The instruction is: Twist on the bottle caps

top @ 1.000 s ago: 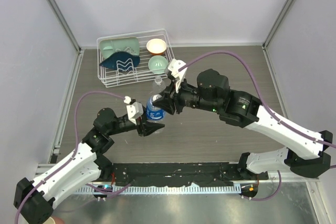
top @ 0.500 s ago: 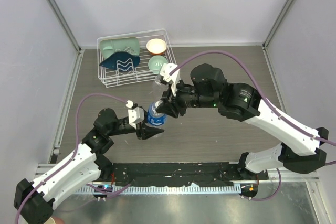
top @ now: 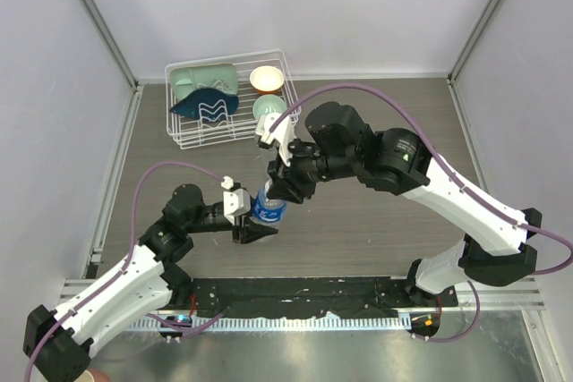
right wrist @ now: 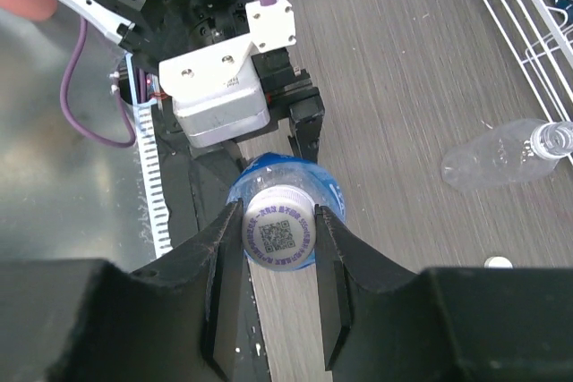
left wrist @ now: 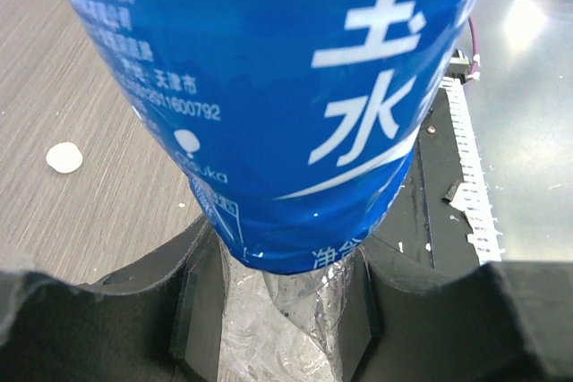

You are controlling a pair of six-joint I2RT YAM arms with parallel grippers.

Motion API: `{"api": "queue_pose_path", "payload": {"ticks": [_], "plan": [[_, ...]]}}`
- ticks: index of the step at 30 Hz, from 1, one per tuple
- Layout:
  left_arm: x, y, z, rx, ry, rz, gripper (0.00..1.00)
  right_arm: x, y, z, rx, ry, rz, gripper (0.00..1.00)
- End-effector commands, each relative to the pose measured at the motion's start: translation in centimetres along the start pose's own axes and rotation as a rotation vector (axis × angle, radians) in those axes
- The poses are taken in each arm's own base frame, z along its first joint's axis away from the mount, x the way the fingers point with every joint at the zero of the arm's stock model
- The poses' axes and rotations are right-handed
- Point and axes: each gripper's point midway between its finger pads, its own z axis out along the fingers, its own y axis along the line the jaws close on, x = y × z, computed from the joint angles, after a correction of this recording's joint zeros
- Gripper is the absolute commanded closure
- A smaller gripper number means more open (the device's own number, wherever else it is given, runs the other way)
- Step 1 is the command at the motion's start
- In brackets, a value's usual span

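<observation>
The blue-label bottle is held tilted above the table's middle. My left gripper is shut on its clear lower body, with the blue label filling the left wrist view. My right gripper reaches down from above, its fingers pressed on both sides of the white cap that sits on the bottle's neck. The plain bottle stands upright on the table with its neck open. A second white cap lies loose on the table, and it also shows in the left wrist view.
A white wire rack at the back left holds pale green and cream bowls and a dark blue item; its corner shows in the right wrist view. A black strip and a metal edge run along the near side.
My right arm has swung left and nearer, keeping its gripper on the bottle top. My left gripper and the blue-label bottle have shifted slightly towards the near edge.
</observation>
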Motion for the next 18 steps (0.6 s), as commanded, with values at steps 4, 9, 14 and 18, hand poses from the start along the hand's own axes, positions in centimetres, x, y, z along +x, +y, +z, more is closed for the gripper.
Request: {"api": "queue_pose_path", "payload": {"ticks": [4, 9, 14, 18], "plan": [[-2.5, -0.1, -0.1, 0.002, -0.062, 0.056, 1.0, 0.1, 0.6, -2.0, -0.006, 0.017, -0.009, 0.91], [-2.5, -0.4, -0.1, 0.019, -0.061, 0.051, 1.0, 0.4, 0.7, -1.1, -0.022, 0.043, -0.012, 0.91], [-2.0, -0.7, -0.2, 0.036, -0.032, 0.047, 1.0, -0.6, 0.5, -0.9, -0.016, 0.024, -0.023, 0.91], [-1.4, -0.8, -0.2, 0.049, -0.006, 0.035, 1.0, -1.0, 0.9, -0.9, -0.028, 0.017, -0.027, 0.91]]}}
